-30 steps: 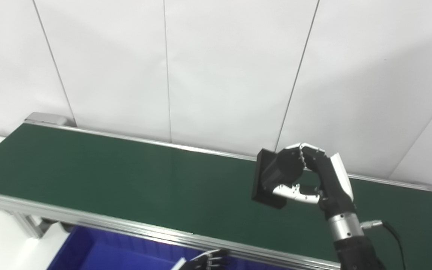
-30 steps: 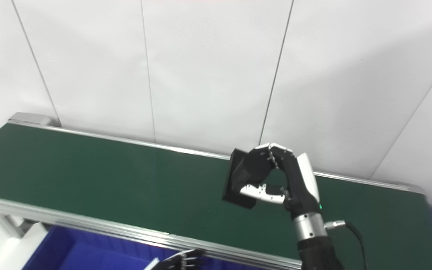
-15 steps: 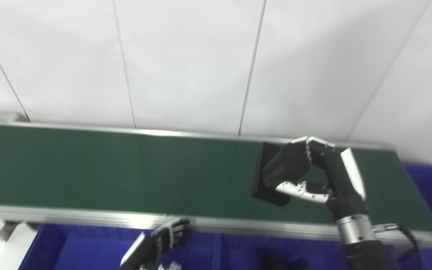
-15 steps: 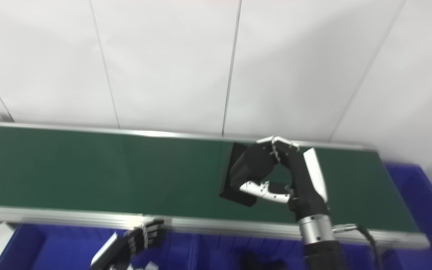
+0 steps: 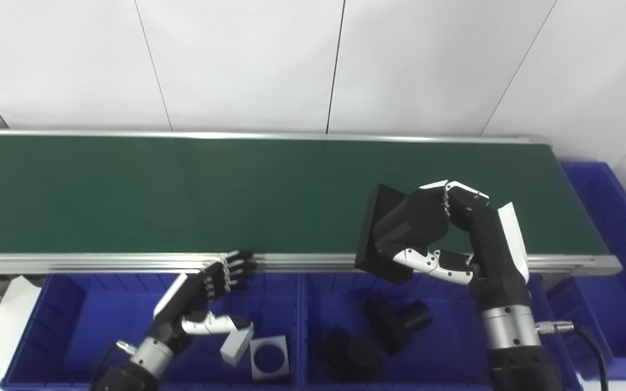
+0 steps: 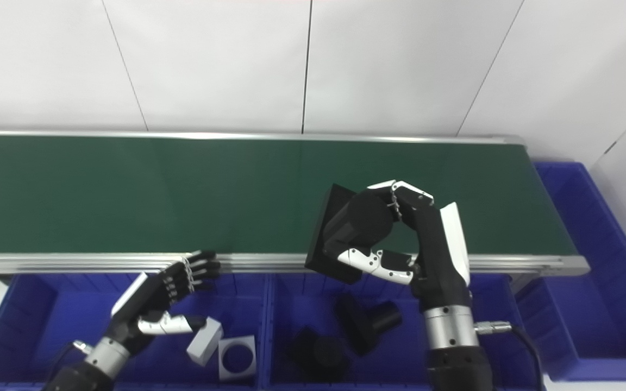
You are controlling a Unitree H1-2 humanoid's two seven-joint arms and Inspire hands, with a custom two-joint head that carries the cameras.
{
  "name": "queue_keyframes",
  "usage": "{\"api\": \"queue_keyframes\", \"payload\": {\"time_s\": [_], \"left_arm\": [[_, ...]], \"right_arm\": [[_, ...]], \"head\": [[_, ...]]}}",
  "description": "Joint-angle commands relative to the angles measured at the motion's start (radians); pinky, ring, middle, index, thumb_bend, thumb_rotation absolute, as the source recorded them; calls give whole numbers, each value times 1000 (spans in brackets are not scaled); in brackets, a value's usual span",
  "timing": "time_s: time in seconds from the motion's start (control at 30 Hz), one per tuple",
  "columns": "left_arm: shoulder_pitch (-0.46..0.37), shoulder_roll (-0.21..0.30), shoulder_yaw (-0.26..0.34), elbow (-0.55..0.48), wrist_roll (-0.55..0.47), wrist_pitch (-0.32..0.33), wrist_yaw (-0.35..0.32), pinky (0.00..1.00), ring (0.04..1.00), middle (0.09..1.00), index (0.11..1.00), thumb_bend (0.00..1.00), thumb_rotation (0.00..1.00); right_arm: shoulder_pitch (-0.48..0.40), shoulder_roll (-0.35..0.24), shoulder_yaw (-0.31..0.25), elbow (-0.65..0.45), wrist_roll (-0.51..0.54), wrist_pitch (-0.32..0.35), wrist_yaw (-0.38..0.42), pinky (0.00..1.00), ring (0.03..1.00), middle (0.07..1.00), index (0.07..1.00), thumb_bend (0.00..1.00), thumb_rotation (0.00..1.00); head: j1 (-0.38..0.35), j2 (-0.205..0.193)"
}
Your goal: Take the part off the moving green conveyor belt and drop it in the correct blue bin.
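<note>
Left eye view: black part carried toward the bin of black parts

Largest is the matte green conveyor belt (image 5: 182, 190) with aluminium rails. Below it, glossy blue bins: the middle bin (image 5: 313, 326) holds black parts (image 5: 394, 320), the left bin (image 5: 74, 326) white ones (image 5: 269, 355). Right hand (image 5: 454, 239) clasps the black flanged cylinder (image 5: 394, 233) over the belt's near edge, probably so it drops among its matches. Left hand (image 5: 204, 293) hovers empty, fingers spread

This looks like a factory-style sorting cell or robotics lab. A long green conveyor belt (image 5: 182, 190) in an aluminium frame runs before plain white wall panels (image 5: 237, 60) (seamed, windowless), with blue plastic bins (image 5: 74, 320) of parts lined up below it.
</note>
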Motion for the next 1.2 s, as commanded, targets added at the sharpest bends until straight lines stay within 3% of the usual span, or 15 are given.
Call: {"api": "queue_keyframes", "payload": {"time_s": [0.0, 0.27, 0.53, 1.17], "left_arm": [[-13, 8, 8, -34, -16, 0, -2, 724, 763, 788, 836, 946, 318], [-11, 16, 17, -63, -17, 24, -7, 714, 742, 779, 839, 960, 335], [-1, 25, 27, -95, -37, 42, -17, 701, 743, 782, 831, 947, 326], [11, 36, 26, -121, -52, 54, -21, 702, 747, 784, 833, 946, 332]], "right_arm": [[11, 18, 13, -27, -13, -14, -11, 385, 432, 494, 505, 517, 0], [90, 30, 46, 37, -24, -79, -34, 409, 437, 490, 506, 517, 0], [134, 43, 72, 119, -13, -95, -69, 423, 439, 489, 507, 517, 0], [81, -15, 72, 299, -6, -121, -83, 395, 434, 489, 509, 518, 0]], "head": [[-1, 5], [-2, 27], [-3, 50], [-16, 59]]}}
